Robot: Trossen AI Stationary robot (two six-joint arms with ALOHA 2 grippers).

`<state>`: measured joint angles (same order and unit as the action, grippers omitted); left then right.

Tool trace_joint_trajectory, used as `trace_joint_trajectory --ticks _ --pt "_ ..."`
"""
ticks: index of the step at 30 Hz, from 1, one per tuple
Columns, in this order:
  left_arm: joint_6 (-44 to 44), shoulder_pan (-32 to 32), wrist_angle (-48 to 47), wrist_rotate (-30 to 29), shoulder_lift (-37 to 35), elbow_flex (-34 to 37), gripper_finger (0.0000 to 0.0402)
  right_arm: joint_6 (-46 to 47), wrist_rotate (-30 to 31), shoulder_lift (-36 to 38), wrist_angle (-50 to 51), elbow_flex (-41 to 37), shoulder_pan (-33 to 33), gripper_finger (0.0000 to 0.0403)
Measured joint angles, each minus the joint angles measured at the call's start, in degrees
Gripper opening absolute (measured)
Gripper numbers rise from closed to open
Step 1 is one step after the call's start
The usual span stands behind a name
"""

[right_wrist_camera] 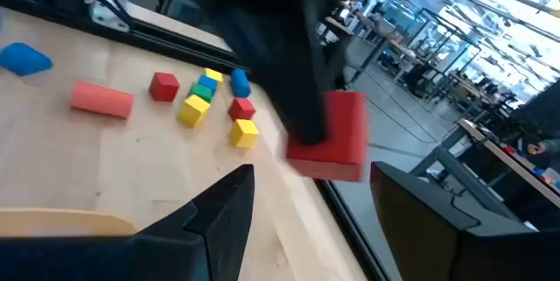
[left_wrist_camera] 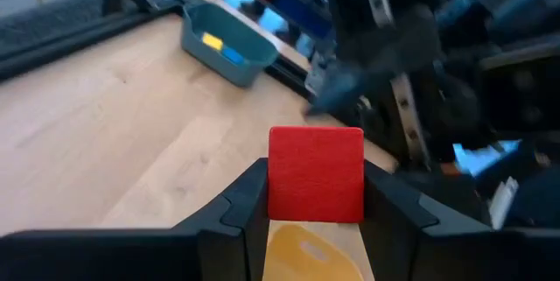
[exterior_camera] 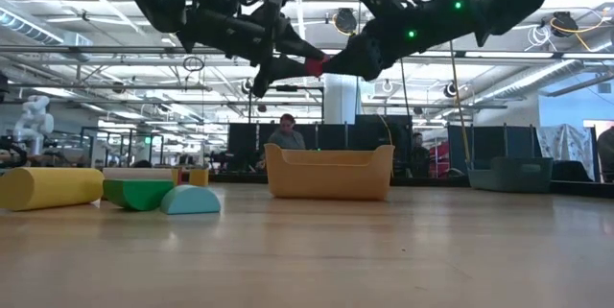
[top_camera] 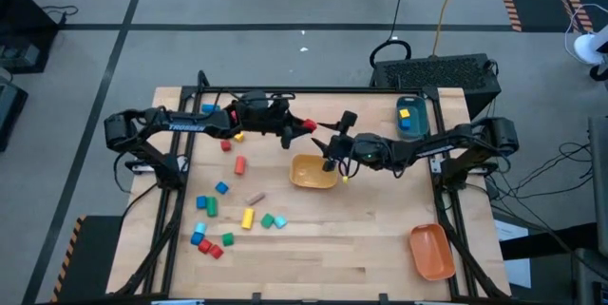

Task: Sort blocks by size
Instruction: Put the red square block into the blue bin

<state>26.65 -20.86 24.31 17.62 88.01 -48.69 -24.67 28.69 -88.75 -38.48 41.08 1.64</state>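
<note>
A red block (top_camera: 309,126) hangs in the air above the yellow bin (top_camera: 313,172), with my left gripper (top_camera: 302,128) shut on it. My right gripper (top_camera: 335,136) stands open just right of that block. In the right wrist view, the red block (right_wrist_camera: 337,136) shows ahead of the gap between the right gripper's (right_wrist_camera: 311,198) fingers, touching neither. Several more blocks (top_camera: 228,215) lie loose on the table's left half, among them a yellow cylinder (exterior_camera: 48,188), a green block (exterior_camera: 139,193) and a cyan block (exterior_camera: 190,200). My left gripper pinches the red block by two opposite side faces (left_wrist_camera: 273,180) between its two fingers. The fingers (exterior_camera: 278,54) come nearly level from the table's left. The block sits square in the hold, lifted clear above the yellow bin (left_wrist_camera: 306,250).
A teal bin (top_camera: 410,120) holding a yellow and a blue block stands at the far right. An orange bin (top_camera: 430,251) sits at the near right corner. The arms' frames run along both table sides. A person (exterior_camera: 285,135) sits in the room beyond.
</note>
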Motion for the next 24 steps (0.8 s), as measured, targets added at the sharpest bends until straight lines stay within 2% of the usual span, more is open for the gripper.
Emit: trace_joint_trajectory --ticks 10,24 --pt "0.1 0.3 1.6 -1.5 0.0 0.0 0.0137 0.0 -0.2 0.0 -4.2 0.0 0.2 0.0215" --pt "4.6 3.4 6.9 -2.9 0.0 0.0 0.0137 -1.6 -0.2 0.0 -7.1 0.1 0.9 0.0211"
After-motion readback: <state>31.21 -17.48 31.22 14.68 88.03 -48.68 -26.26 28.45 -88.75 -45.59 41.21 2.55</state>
